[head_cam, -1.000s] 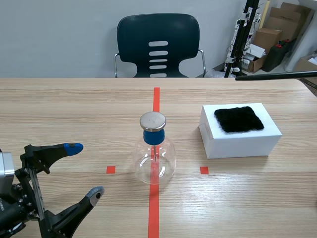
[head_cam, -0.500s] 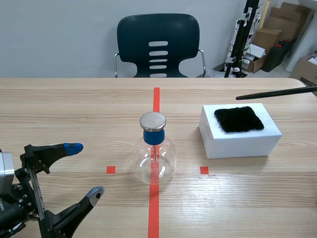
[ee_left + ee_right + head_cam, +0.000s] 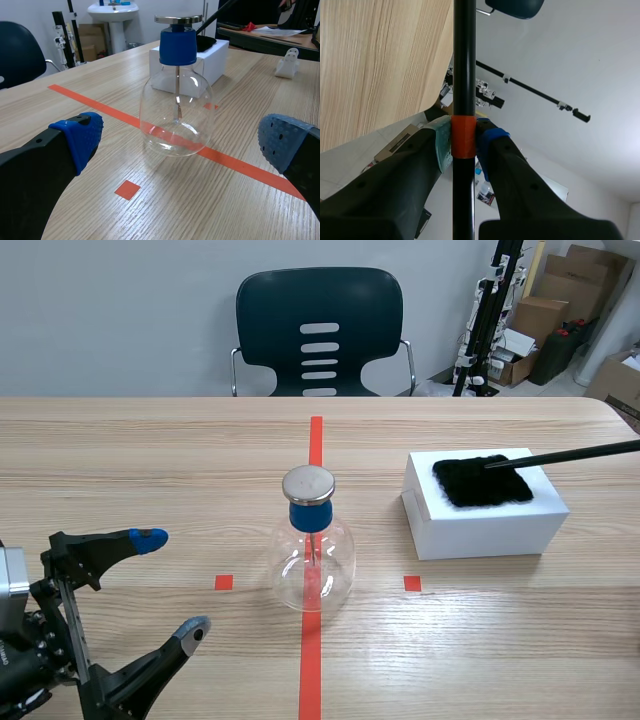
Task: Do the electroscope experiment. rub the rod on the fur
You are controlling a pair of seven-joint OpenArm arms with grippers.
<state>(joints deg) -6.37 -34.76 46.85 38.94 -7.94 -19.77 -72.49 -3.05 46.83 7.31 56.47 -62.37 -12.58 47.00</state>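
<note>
Rod (image 3: 560, 454): pinched at its orange band by the right claw (image 3: 464, 145), tip at the fur (image 3: 482, 480), placed for rubbing.
Left claw (image 3: 171, 583): spread, idle near the electroscope (image 3: 313, 555).

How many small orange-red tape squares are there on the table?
2. One square lies left of the glass flask in the scene view, the other square right of it, near the white box. None seems hidden, though I cannot be sure.
</note>
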